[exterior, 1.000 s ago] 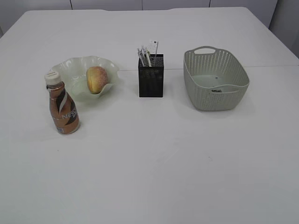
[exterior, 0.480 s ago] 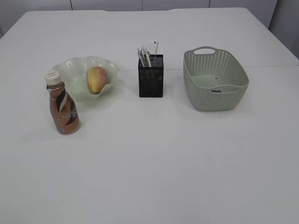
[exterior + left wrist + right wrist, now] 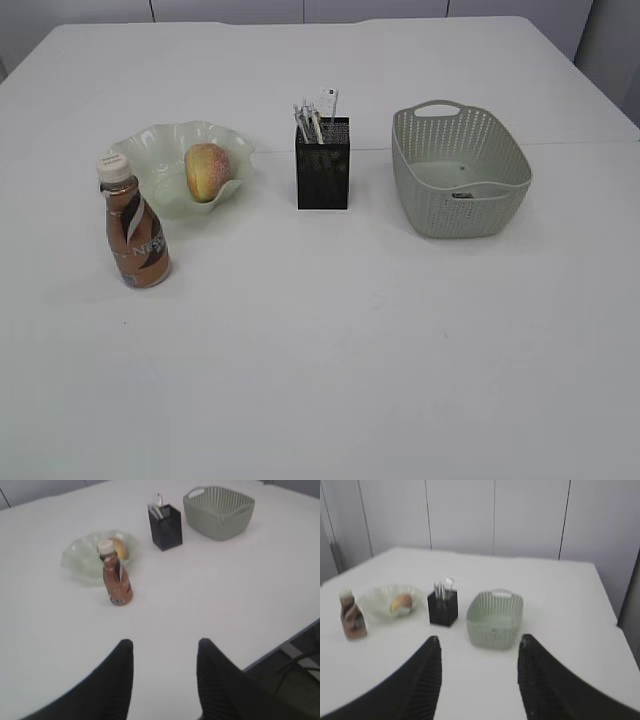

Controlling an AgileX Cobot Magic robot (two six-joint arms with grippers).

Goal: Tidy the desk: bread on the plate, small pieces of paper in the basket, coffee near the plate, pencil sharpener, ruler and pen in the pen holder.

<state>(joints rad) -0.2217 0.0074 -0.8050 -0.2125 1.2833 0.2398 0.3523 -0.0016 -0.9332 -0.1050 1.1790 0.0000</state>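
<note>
White table (image 3: pixel 330 350), broad and matt, filling nearly all of the exterior view. Crossed at the far right by a thin seam (image 3: pixel 590 142), running level toward the edge. Backed by pale wall panels (image 3: pixel 530 515), split by dark upright joints. Past the table's near corner in the left wrist view, dark floor (image 3: pixel 300 680), with what may be a grey metal frame (image 3: pixel 292 652), too blurred to tell.

Left of centre, a round golden bread (image 3: pixel 207 170) lies in the wavy pale-green plate (image 3: pixel 150 150), the brown coffee bottle (image 3: pixel 134 226) upright just below, the black mesh pen holder (image 3: pixel 323 176) central, the grey-green basket (image 3: pixel 460 170) right.
</note>
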